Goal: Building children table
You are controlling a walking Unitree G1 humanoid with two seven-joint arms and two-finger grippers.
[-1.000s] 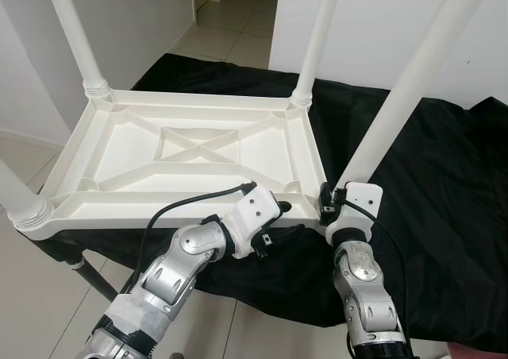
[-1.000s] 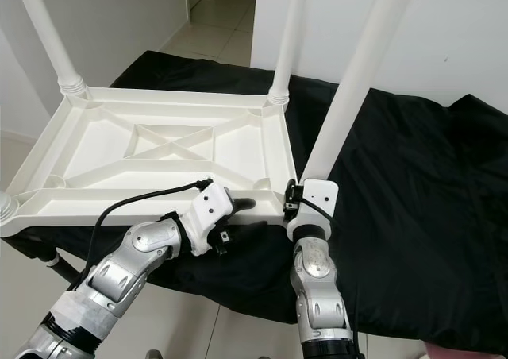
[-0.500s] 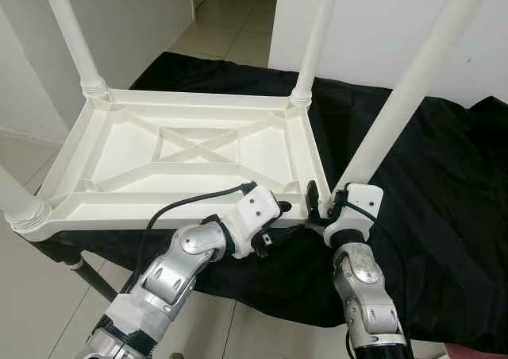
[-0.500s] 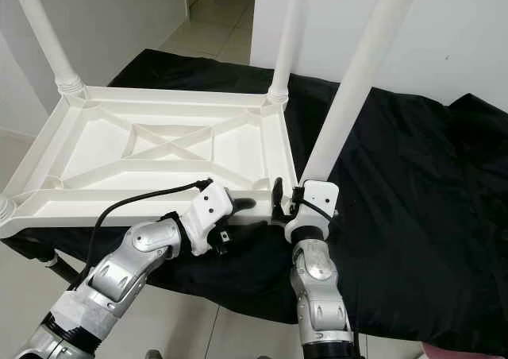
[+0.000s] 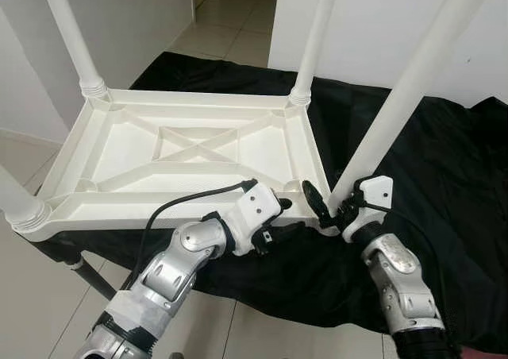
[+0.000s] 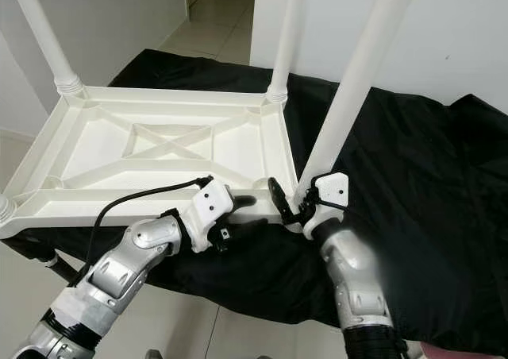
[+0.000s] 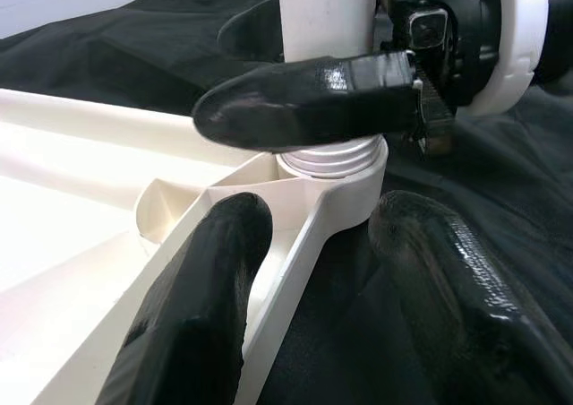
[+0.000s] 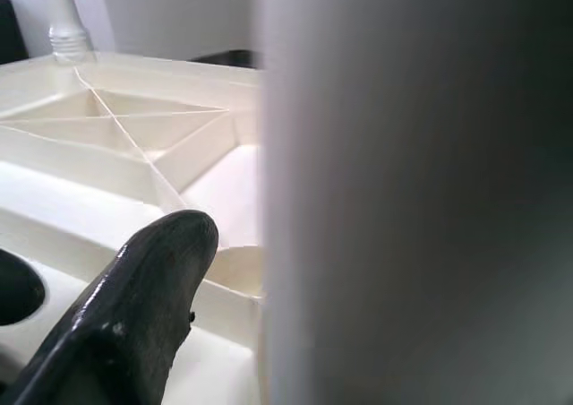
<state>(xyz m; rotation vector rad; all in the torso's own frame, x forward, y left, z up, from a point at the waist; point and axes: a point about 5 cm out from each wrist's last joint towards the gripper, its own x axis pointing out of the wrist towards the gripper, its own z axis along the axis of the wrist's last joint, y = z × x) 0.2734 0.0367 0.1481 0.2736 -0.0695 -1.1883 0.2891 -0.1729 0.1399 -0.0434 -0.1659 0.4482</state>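
Black cloth (image 5: 444, 176) covers the bench on which the white children table (image 5: 190, 148) is laid upside down, legs up. Its near right leg (image 5: 397, 113) is flanked by the right gripper (image 5: 329, 204), whose jaws are spread around the leg's base without closing on it. The left gripper (image 5: 279, 220) is held at the same corner, jaws parted, one finger (image 7: 192, 315) inside the rim and the other outside.

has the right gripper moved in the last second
Yes. Against the near right table leg, which stays put, the right gripper has swung round it: its wrist went from below the leg's base out toward the robot's right, and its fingers now reach left past it.
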